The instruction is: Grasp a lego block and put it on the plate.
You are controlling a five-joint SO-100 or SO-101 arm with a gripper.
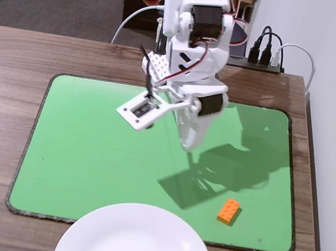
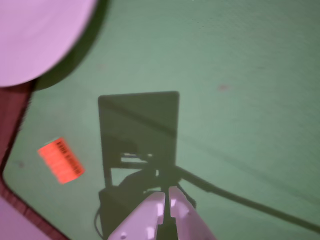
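- Right now my gripper (image 1: 187,143) hangs in the air over the green mat (image 1: 86,150), and it holds nothing.
- In the wrist view my two white fingers (image 2: 150,220) come up from the bottom edge with their tips pressed close together and only a thin dark line between them.
- Under me lies my own dark shadow (image 1: 212,171) on the mat, and it is shaped like a square with thin lines.
- The lego block (image 1: 228,211) is small and orange, and it lies flat on the mat near the mat's front right corner in the fixed view.
- I am well apart from the block and do not touch it. In the wrist view it (image 2: 60,160) sits off to the left of my fingers.
- The plate (image 1: 134,249) is big, round and white. It sits at the front edge, partly on the mat and partly on the brown wooden table (image 1: 9,73).
- The block is near the plate but not on it.
- Behind me, some cables (image 1: 264,51) are plugged in by the white wall.
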